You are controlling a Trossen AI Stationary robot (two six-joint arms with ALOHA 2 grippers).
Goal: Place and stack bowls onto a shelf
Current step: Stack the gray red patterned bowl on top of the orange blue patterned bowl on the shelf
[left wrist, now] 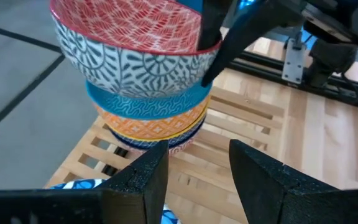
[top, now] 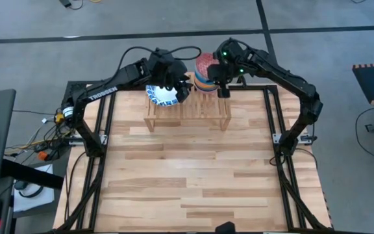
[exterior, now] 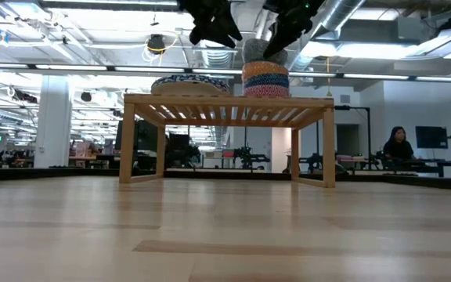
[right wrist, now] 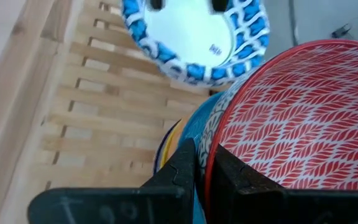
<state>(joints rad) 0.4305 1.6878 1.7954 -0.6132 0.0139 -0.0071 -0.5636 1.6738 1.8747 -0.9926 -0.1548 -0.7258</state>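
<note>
On the shelf (top: pixel 187 110), at the table's far edge, stands a stack of small deep bowls (left wrist: pixel 151 118): pink-patterned at the bottom, then dark blue, yellow and light blue. The red bowl (right wrist: pixel 297 118), grey-patterned outside, sits on top with my right gripper (right wrist: pixel 202 168) shut on its rim. To the stack's left, a wide white bowl with a blue rim (top: pixel 162 95) rests on the shelf's slats. My left gripper (left wrist: pixel 197 168) hovers open above that bowl's right side, pointing at the stack, with nothing between its fingers. My right gripper pinches the red bowl's rim (right wrist: pixel 211 155), one finger inside the bowl and one outside. The fingers (left wrist: pixel 219 43) slant down from the table's right side. The bowl is tilted over the light blue bowl (left wrist: pixel 148 102) below it, not yet nested in it.
In the low view the white dishes (exterior: pixel 190 84) and the coloured stack (exterior: pixel 265 78) take up the shelf's left and middle; its right end (exterior: pixel 312 100) is bare. The wooden tabletop (top: pixel 187 175) lies in front of the shelf. A person (exterior: pixel 398 145) sits far behind.
</note>
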